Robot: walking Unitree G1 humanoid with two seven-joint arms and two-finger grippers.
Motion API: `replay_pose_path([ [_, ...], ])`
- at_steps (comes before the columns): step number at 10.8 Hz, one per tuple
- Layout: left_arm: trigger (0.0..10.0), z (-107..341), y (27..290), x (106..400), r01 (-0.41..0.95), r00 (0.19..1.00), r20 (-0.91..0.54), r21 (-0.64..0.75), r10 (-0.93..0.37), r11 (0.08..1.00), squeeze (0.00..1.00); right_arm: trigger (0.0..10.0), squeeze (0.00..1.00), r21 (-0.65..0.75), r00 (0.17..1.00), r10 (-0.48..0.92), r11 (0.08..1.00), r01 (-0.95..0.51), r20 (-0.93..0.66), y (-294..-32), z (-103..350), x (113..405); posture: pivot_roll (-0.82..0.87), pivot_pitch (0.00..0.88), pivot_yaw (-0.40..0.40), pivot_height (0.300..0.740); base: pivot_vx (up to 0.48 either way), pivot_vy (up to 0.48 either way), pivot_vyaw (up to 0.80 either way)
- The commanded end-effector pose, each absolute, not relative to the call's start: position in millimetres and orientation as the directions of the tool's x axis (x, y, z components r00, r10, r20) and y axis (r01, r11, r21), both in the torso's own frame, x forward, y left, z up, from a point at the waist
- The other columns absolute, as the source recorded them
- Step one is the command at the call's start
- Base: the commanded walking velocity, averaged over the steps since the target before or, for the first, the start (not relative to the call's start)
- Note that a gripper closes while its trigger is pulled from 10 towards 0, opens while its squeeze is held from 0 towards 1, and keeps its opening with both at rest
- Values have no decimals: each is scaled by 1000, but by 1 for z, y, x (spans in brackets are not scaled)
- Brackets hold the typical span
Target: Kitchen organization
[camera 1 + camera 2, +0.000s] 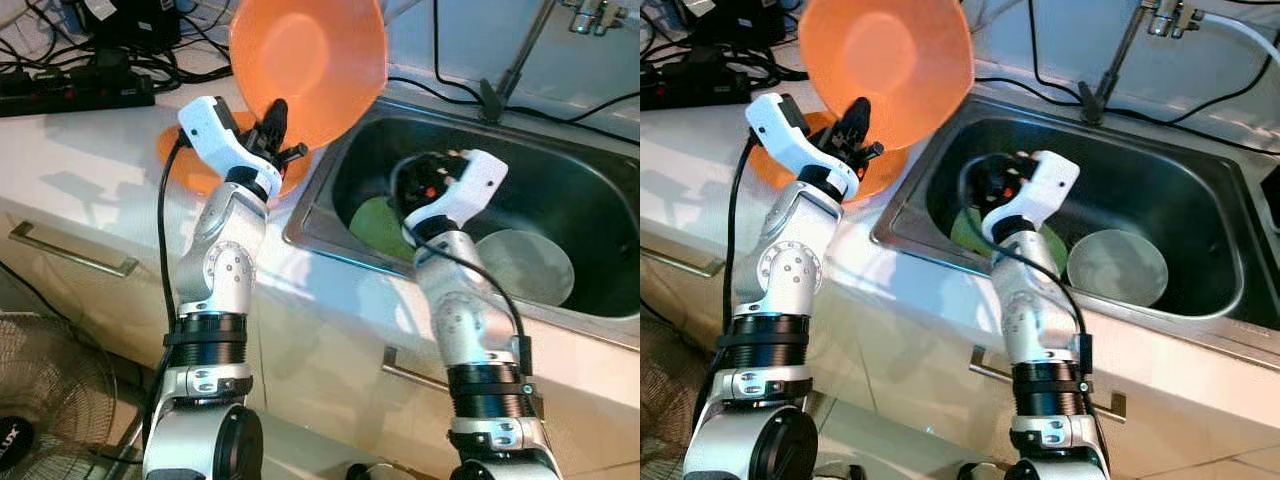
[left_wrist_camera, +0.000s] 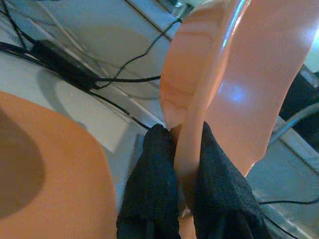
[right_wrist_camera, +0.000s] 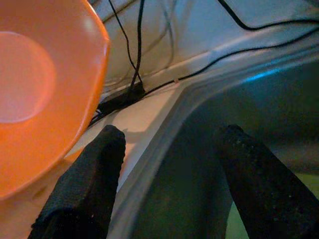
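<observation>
My left gripper is shut on the rim of an orange bowl, held tilted on edge above the counter by the sink's left corner. In the left wrist view the black fingers pinch the bowl rim. A second orange dish lies on the counter below it. My right gripper is open with nothing between its fingers, hovering inside the steel sink over a green plate. A grey bowl sits in the sink to the right.
A faucet and black cables run behind the sink. A power strip lies on the counter at back left. Drawer handles front the cabinet, and a floor fan stands at lower left.
</observation>
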State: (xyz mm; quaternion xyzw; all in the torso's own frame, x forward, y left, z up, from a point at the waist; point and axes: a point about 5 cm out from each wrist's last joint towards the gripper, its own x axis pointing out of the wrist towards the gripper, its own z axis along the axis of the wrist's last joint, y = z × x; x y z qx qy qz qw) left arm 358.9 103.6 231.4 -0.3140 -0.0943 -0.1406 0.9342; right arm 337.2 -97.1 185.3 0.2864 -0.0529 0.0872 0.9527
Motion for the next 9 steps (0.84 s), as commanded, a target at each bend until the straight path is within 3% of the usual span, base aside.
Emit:
replay_pose_path([
  [1, 10000, 241, 96, 355, 386, 916, 319, -542, -242, 746, 0, 10000, 0, 584, 967, 155, 774, -246, 202, -88, 202, 337, 37, 58, -50, 740, 0, 0, 0],
  [4, 10000, 237, 81, 349, 466, 884, 316, -514, -345, 720, 0, 10000, 0, 688, 969, 157, 682, -247, 192, -90, 200, 339, 41, 69, -51, 740, 0, 0, 0],
  [9, 10000, 229, 68, 344, 528, 849, 293, -491, -439, 693, 0, 10000, 0, 723, 953, 169, 623, -300, 250, -93, 215, 340, 40, 72, -50, 740, 0, 0, 0],
])
